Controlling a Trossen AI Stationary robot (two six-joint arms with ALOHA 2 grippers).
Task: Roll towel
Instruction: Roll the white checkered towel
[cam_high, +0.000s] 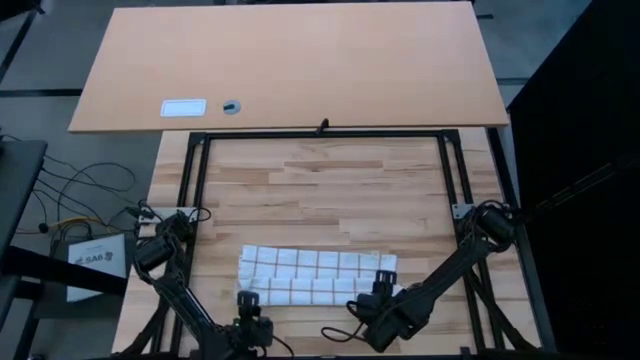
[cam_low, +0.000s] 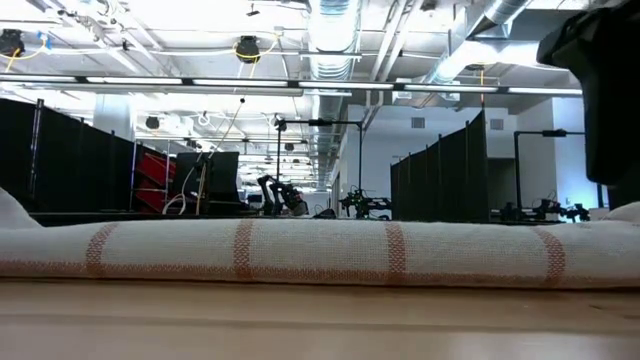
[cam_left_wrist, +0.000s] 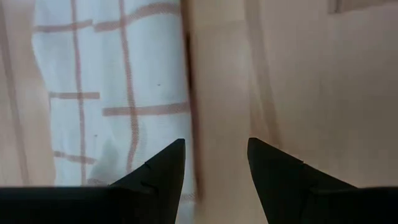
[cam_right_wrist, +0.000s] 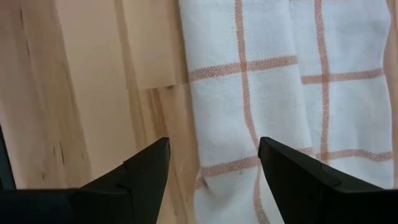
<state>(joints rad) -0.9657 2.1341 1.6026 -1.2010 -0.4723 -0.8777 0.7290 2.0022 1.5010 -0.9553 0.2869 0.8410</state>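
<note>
Towel (cam_high: 315, 276) flat, long axis left-right across table (cam_high: 330, 190)

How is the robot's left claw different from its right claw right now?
The left gripper hangs over bare wood just beside the white checked cloth towel, at its left end. The right gripper hangs right over the towel's edge, at its right end, with its fingers spread a little wider. Both are dark, open and empty, and sit at the light wooden table's near edge.

the towel (cam_high: 315, 277) lies as a long folded strip across the near bench (cam_high: 330, 190); left pincer (cam_high: 247, 301) and right pincer (cam_high: 383, 280) sit at its two ends.
</note>
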